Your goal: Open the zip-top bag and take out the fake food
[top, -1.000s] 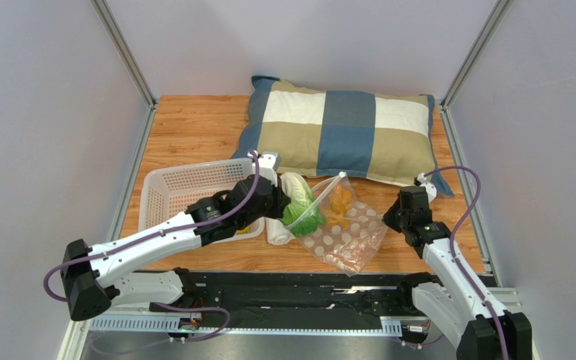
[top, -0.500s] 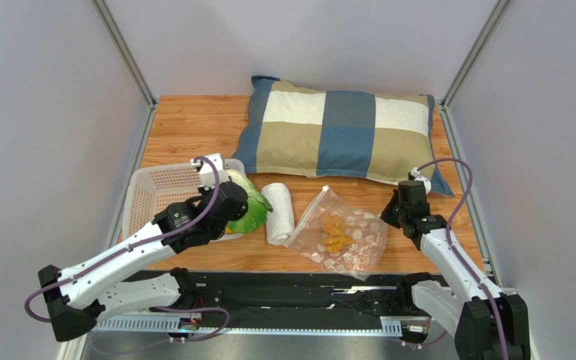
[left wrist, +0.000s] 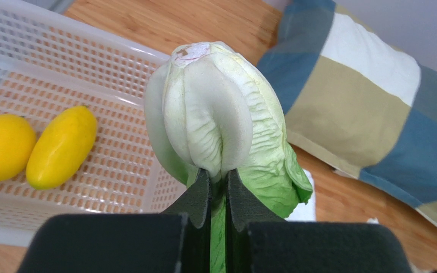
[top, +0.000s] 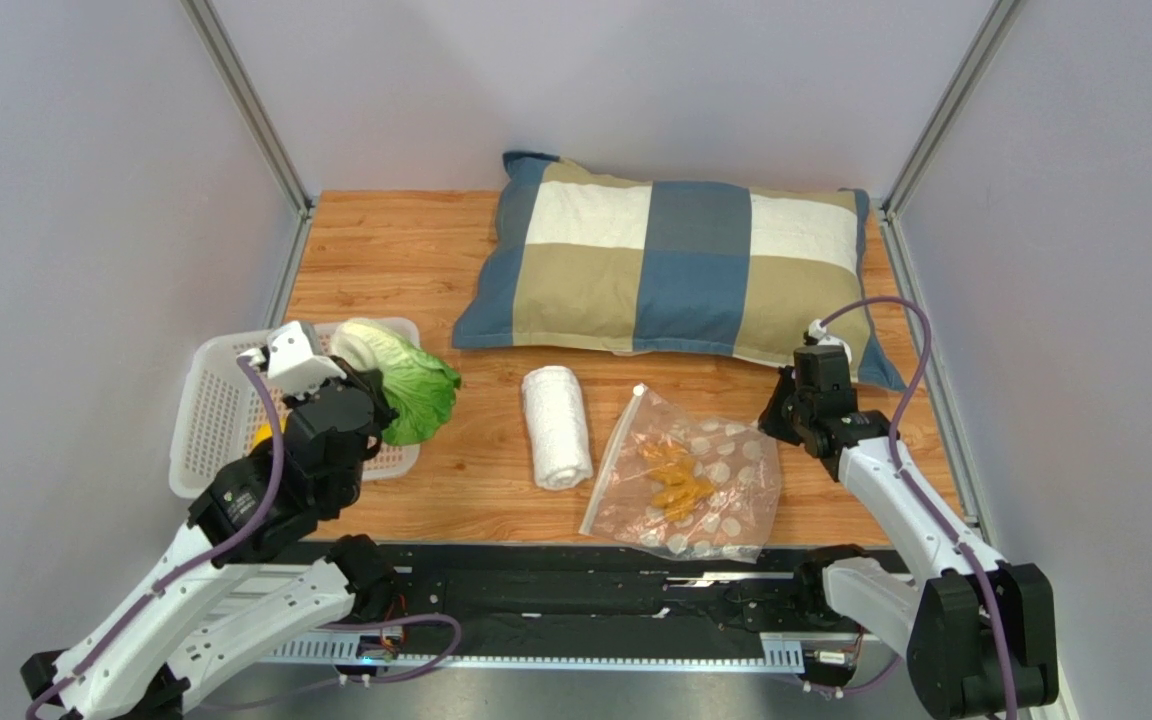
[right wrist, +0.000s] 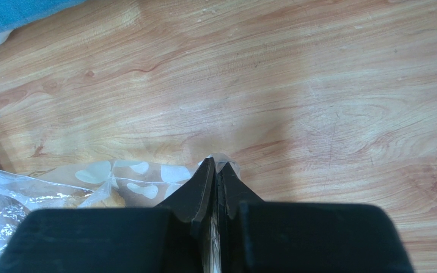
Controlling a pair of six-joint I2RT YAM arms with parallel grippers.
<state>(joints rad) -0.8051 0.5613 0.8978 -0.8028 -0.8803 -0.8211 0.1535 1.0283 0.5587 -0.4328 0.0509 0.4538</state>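
Note:
The green-and-white cabbage (top: 399, 384) (left wrist: 215, 114) hangs above the right end of the white basket (top: 211, 414), with my left gripper (top: 369, 396) (left wrist: 218, 173) shut on its leafy end. Two yellow lemons (left wrist: 1, 147) (left wrist: 62, 147) lie inside the basket. The clear, dotted zip-top bag (top: 710, 488) (right wrist: 107, 176) lies flat on the wood right of centre, its mouth toward the left, with orange-yellow pieces (top: 672, 477) inside. My right gripper (top: 773, 429) (right wrist: 217, 165) is shut on the bag's far right corner, low over the table.
A rolled white towel (top: 555, 428) lies between the basket and the bag. The checked pillow (top: 672, 270) fills the back of the table. Grey walls close in on both sides, and the arms' black base rail runs along the near edge.
My left arm pulled the cabbage out of the bag and carried it left over the basket, which also slid left. The bag dropped flat. My right gripper drew slightly back, still pinching the corner.

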